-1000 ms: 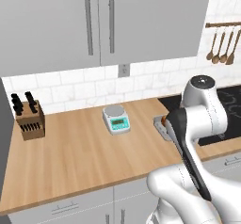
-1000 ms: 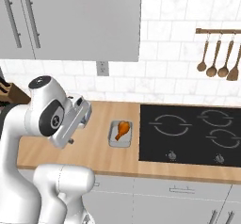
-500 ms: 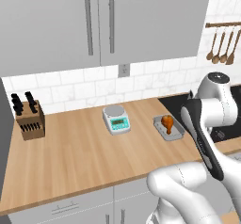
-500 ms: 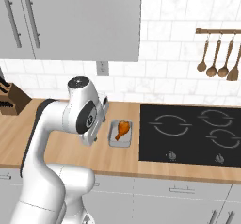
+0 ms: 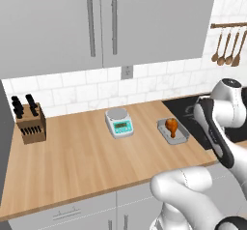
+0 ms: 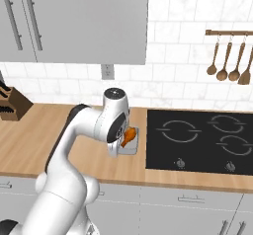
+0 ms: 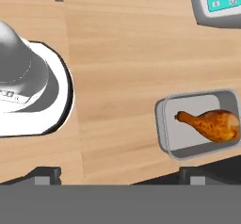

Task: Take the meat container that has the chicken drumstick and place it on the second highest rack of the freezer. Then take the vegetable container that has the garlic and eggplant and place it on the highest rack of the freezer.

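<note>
Bare counter around the meat container — scale just beside, hob alongside.

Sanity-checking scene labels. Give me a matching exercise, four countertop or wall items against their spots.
Things:
1. chicken drumstick
2. kitchen scale
3. knife block
4. wooden spoons

Places:
A. hanging on a wall rail above the cooktop
B. far left of the counter
C. in a grey tray beside the cooktop
D. mid-counter, below the wall outlet

Pairs: 1-C, 2-D, 3-B, 4-A

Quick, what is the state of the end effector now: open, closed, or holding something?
End effector: open, holding nothing; it hangs above the counter beside the container with the chicken drumstick.
</note>
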Robot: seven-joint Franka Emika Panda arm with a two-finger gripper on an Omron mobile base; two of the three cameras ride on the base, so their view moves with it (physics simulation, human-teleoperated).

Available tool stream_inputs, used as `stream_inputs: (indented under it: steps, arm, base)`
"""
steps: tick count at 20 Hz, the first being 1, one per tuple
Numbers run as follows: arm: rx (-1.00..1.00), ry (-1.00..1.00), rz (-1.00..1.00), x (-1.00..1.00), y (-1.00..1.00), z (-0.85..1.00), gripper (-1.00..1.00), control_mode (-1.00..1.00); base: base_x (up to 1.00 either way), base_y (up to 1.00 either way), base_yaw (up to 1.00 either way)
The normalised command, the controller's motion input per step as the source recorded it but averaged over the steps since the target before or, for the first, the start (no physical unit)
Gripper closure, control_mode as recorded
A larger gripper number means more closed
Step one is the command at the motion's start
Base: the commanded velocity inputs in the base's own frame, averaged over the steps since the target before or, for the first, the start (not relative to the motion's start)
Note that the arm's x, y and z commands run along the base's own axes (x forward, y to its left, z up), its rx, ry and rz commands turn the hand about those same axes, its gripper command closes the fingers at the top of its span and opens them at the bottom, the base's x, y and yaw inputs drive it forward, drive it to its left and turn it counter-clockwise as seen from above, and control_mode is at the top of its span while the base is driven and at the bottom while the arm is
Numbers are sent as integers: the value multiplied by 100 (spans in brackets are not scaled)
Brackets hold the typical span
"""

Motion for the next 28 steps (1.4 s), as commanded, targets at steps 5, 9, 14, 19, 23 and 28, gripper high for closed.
stream_inputs:
  steps: [5,9,14,19,23,28]
  arm:
    - [10,3,12,31,-2,-28,-100,-100]
    - [1,3,6,24,0,-26,-100,-100]
    - [0,1,3,33,-2,-33,-100,-100]
    - [0,-1,3,16,0,-39,-100,-100]
    - [1,-2,3,20,-7,-30,-100,-100]
    - [1,0,3,32,-12,-34,-100,-100]
  base:
    - [0,0,0]
    - [0,0,0]
    - [0,0,0]
    - [0,0,0]
    - [0,0,0]
    - [0,0,0]
